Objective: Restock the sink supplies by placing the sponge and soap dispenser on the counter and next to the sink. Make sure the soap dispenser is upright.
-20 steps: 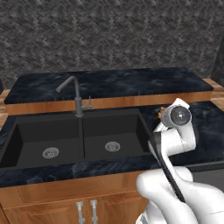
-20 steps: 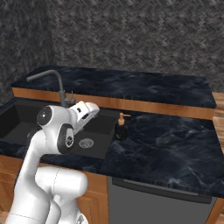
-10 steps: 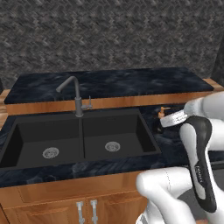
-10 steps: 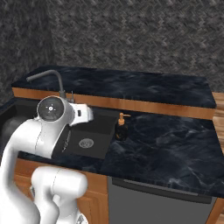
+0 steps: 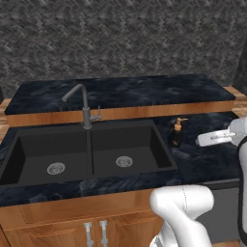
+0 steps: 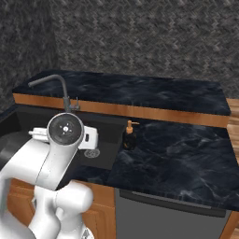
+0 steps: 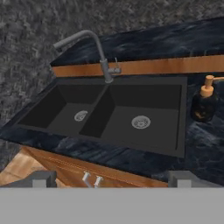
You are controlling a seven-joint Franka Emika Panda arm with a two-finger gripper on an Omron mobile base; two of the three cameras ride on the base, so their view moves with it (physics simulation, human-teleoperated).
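Left base view: the soap [image 5: 176, 132] stands upright on the counter [image 5: 202, 161], right beside the sink [image 5: 87, 154] at its right edge. The white hand [image 5: 215, 138] hangs off to the right of it, apart from it, snout pointing back toward the bottle. Can't make out the fingers from here.

Right base view: same deal, soap [image 6: 130, 136] upright on the counter [image 6: 177, 158] just past the sink's [image 6: 100, 140] corner, with the arm's big joint in front of the basin. No sponge that I can spot.

Hand view: the gripper [image 7: 111, 179] has its tips spread wide with nothing between them. It looks across the sink [image 7: 118, 113], and the soap [image 7: 204, 101] sits far right of the tips, long axis vertical. I'd guess soap is done and the sponge needs finding next.
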